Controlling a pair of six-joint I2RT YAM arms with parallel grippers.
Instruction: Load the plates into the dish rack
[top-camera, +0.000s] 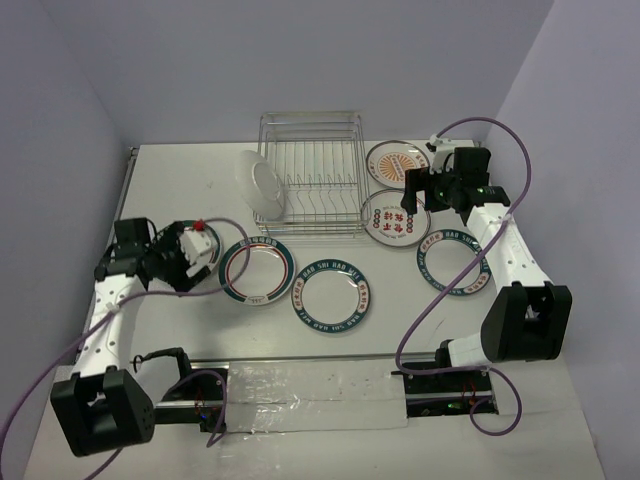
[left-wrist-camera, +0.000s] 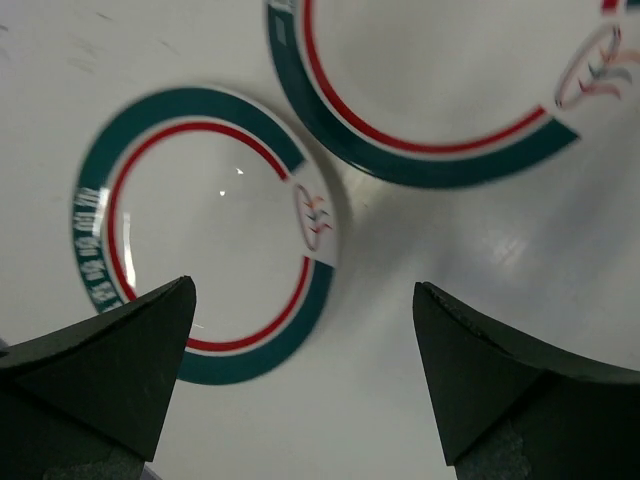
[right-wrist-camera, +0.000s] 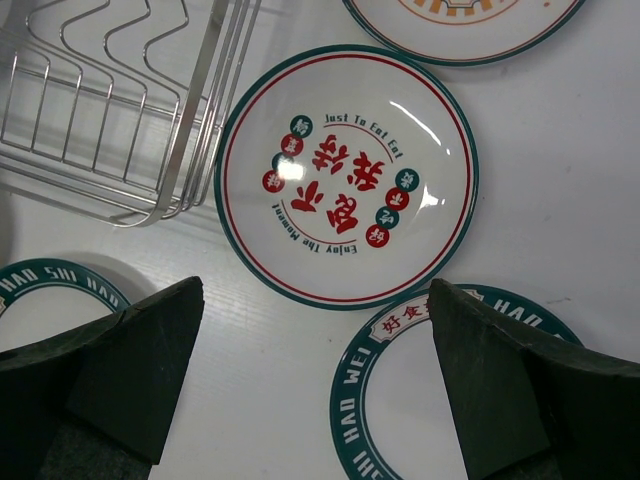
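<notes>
The dish rack (top-camera: 310, 165) stands at the back of the table (top-camera: 180, 180), and it is nearly empty. One white-backed plate (top-camera: 262, 183) stands tilted at its left end. Whether this plate sits between the prongs or only leans on the wire, I cannot tell.

The other plates lie flat on the table. An orange-centred plate (top-camera: 397, 160) and a red-lettered plate (right-wrist-camera: 345, 175) are just beside the rack's right end. A right teal-rimmed plate (top-camera: 455, 262) and a middle teal-rimmed plate (top-camera: 333, 292) lie nearer the arms. Two red-ringed plates (left-wrist-camera: 210, 235) lie side by side at the left.

So the job looks barely begun, with at most one plate loaded and six to go.

The right gripper (right-wrist-camera: 315, 380) hovers over the red-lettered plate, jaws wide apart and holding nothing. The left gripper (left-wrist-camera: 305, 380) hangs over the red-ringed plates, likewise spread and empty.
</notes>
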